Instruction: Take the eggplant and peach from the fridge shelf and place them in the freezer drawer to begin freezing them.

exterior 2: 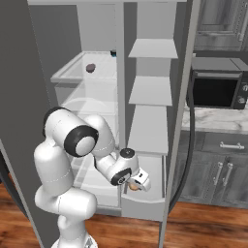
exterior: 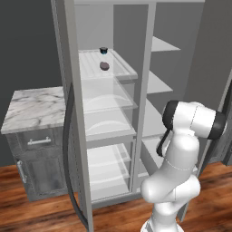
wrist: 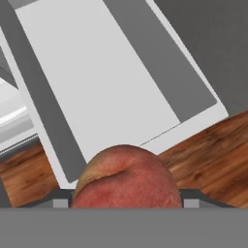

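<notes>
Pulled-out freezer drawer [wrist: 106,82] lies beneath the peach [wrist: 127,178], its lower half cut off

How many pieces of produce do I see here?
2. The dull dark-purple eggplant lies on the ridged white fridge shelf; the orange-red peach is held in the claw above the pale-grey freezer drawer. Others may be hidden.

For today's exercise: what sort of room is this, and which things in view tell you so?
A simulated home kitchen, most likely: an open fridge with shelves, a black microwave above a marble counter, and grey cabinets below.
</notes>
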